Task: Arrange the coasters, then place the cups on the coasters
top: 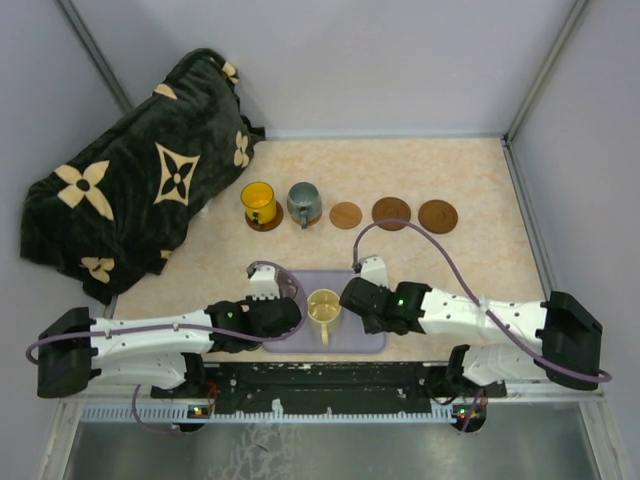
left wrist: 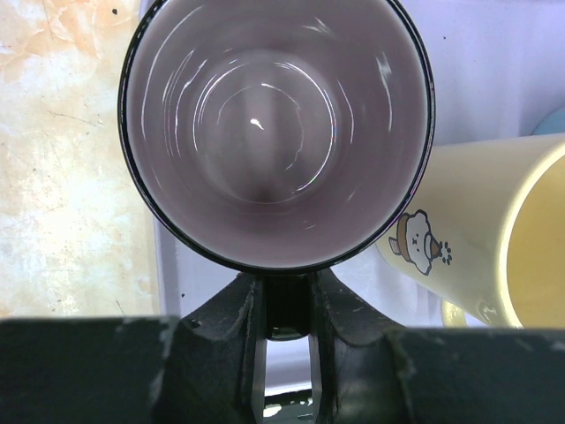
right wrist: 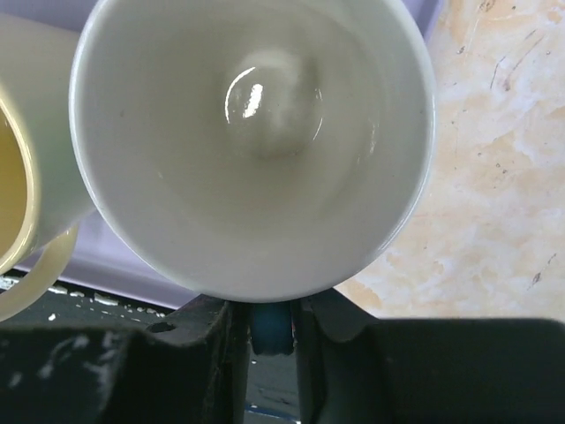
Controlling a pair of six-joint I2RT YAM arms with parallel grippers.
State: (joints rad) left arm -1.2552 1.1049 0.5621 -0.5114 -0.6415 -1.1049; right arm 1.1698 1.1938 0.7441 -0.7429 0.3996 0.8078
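Note:
Three bare brown coasters (top: pixel 345 215) (top: pixel 391 213) (top: pixel 437 215) lie in a row at the back. Left of them, the yellow cup (top: pixel 258 203) and the grey-green cup (top: pixel 303 203) each stand on a coaster. On the lavender tray (top: pixel 372 340) stands the cream cup (top: pixel 323 305). My left gripper (left wrist: pixel 288 309) is shut on the dark handle of the mauve cup (left wrist: pixel 275 132) at the tray's left end. My right gripper (right wrist: pixel 270 327) is shut on the light blue handle of the white cup (right wrist: pixel 252 132) at the tray's right end. The cream cup (left wrist: pixel 494 230) sits close between them.
A dark patterned cloth bundle (top: pixel 130 190) covers the back left corner. Grey walls close in the tabletop (top: pixel 480 180) at the back and both sides. Purple cables loop over both arms.

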